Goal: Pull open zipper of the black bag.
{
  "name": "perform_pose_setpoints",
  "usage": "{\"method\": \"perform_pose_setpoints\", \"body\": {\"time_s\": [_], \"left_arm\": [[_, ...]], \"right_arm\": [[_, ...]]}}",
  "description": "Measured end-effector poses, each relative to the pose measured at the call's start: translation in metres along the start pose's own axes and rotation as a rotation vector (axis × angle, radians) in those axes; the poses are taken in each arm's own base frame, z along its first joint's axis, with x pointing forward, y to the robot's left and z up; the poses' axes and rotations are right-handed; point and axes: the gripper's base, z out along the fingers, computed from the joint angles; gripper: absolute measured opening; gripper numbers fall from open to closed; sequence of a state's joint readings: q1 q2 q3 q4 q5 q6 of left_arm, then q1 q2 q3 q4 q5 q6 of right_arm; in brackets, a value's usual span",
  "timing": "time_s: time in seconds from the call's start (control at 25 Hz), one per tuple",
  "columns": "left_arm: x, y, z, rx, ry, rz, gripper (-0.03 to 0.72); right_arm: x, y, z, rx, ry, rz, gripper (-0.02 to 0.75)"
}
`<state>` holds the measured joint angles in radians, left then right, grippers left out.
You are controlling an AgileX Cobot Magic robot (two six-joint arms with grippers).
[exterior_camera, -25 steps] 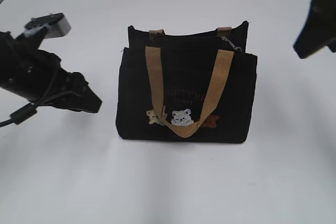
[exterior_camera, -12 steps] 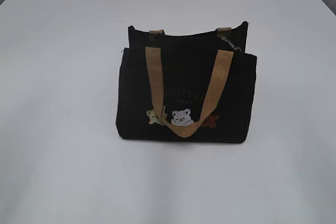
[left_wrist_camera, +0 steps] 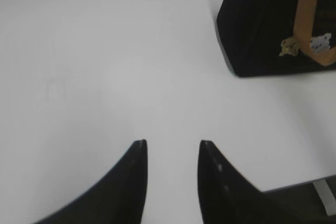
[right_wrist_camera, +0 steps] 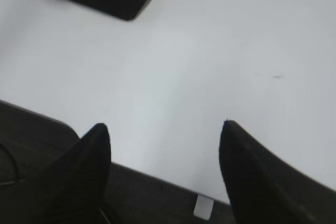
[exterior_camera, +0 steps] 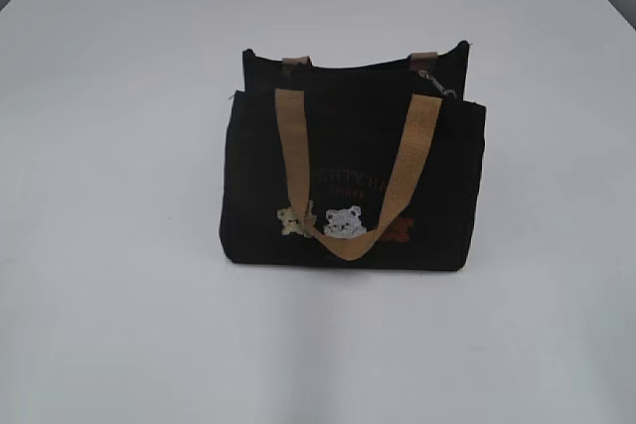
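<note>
Upright near the middle of the white bench (exterior_camera: 119,325): the black bag (exterior_camera: 348,215), front side turned to the near edge, one tan handle (exterior_camera: 298,161) hanging down over the embroidered bears (exterior_camera: 343,222). Along the top edge, toward the far right corner: the zipper (exterior_camera: 378,69), with the small silver pull (exterior_camera: 435,84) lying at that right end. In the left wrist view, left gripper (left_wrist_camera: 172,148) above bare bench, fingers (left_wrist_camera: 135,182) a narrow gap apart, grasping nothing, bag well apart at the far right. In the right wrist view, right gripper (right_wrist_camera: 165,132) spread wide, fingers (right_wrist_camera: 92,150) released and empty, over the bench edge, only a corner of the bag seen at the far left.
</note>
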<state>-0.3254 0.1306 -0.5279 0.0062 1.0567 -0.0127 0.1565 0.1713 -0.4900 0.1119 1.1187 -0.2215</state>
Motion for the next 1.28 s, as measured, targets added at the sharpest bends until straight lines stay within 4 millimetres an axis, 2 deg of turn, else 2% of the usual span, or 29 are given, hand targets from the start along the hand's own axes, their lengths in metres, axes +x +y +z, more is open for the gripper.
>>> {"method": "perform_pose_setpoints", "body": {"time_s": [0.2, 0.32, 0.72, 1.0, 1.28], "left_arm": [[0.012, 0.000, -0.018, 0.005, -0.132, 0.032, 0.235], [0.013, -0.001, -0.019, 0.009, -0.133, 0.041, 0.235], [0.013, -0.001, -0.018, 0.008, -0.130, 0.041, 0.235], [0.013, -0.003, -0.018, -0.165, -0.128, -0.055, 0.235], [0.013, -0.003, -0.018, -0.182, -0.128, -0.065, 0.235]], "right_arm": [[0.009, 0.003, -0.014, 0.021, -0.130, -0.002, 0.505], [0.014, 0.004, -0.019, 0.032, -0.181, 0.001, 0.505], [0.015, 0.004, -0.020, 0.031, -0.188, 0.027, 0.484], [0.014, 0.005, -0.019, 0.140, -0.180, 0.106, 0.484], [0.014, 0.005, -0.018, 0.167, -0.178, 0.126, 0.484]]}}
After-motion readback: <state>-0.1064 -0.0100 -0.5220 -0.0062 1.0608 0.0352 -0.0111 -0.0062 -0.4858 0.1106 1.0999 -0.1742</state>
